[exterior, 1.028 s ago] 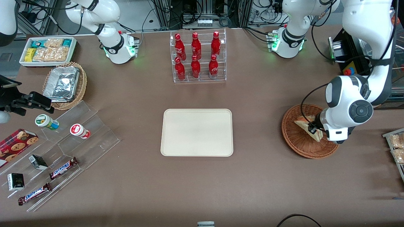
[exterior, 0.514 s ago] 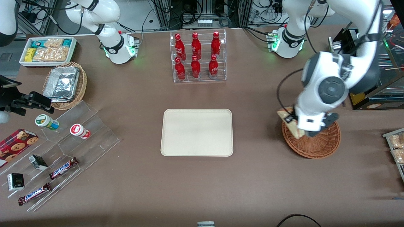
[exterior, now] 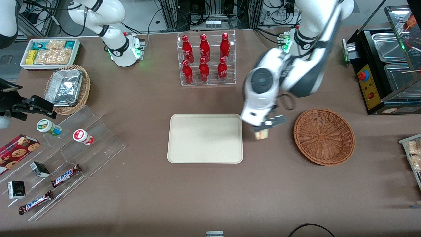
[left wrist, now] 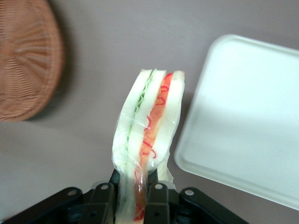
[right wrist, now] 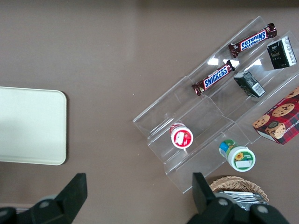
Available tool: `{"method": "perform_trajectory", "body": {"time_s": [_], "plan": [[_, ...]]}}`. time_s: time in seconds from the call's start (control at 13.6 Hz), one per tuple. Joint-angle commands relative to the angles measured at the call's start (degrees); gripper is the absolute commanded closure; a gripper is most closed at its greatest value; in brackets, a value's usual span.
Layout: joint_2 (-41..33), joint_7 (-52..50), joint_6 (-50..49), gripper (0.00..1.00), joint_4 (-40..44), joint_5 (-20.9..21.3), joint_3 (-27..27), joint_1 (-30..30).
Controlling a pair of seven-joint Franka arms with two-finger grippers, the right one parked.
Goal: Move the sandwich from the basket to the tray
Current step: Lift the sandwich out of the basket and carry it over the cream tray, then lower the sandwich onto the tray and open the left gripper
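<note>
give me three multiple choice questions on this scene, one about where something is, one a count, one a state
1. Where is the sandwich?
A. lying in the basket
B. held in the air between the basket and the tray
C. lying flat on the tray

2. How many red bottles stand in the clear rack?
A. four
B. six
C. nine

3. What is the state of the claw?
A. shut on the sandwich
B. open above the basket
C. shut on a bottle

Answers:
1. B: the front view shows the sandwich under the claw, between the basket and the tray, beside the tray's edge.
2. B: the rack holds two rows of three red bottles.
3. A: the left wrist view shows the fingers pressed against both sides of the wrapped sandwich, and the basket holds nothing.
</note>
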Motion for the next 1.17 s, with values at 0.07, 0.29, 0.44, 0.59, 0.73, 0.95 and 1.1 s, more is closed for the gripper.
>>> {"method": "perform_trajectory", "body": {"time_s": [0.07, 0.29, 0.44, 0.59, 0.73, 0.95, 1.1], "plan": [[7.8, 0.9, 8.4, 0.76, 4.5, -0.1, 1.0, -3.2], [10.8, 0.9, 10.7, 0.76, 4.7, 0.3, 1.1, -4.6], [13.0, 0.8, 14.9, 0.76, 4.9, 0.4, 1.1, -4.5], [13.9, 0.3, 16.9, 0.76, 4.9, 0.5, 1.1, -4.8], [15.3, 0.2, 17.0, 0.76, 5.0, 0.6, 1.1, -5.4], [18.2, 0.1, 17.0, 0.75, 7.8, 0.7, 1.2, -5.9], [18.2, 0.2, 17.0, 0.35, 8.1, 0.7, 1.2, -5.8]]}}
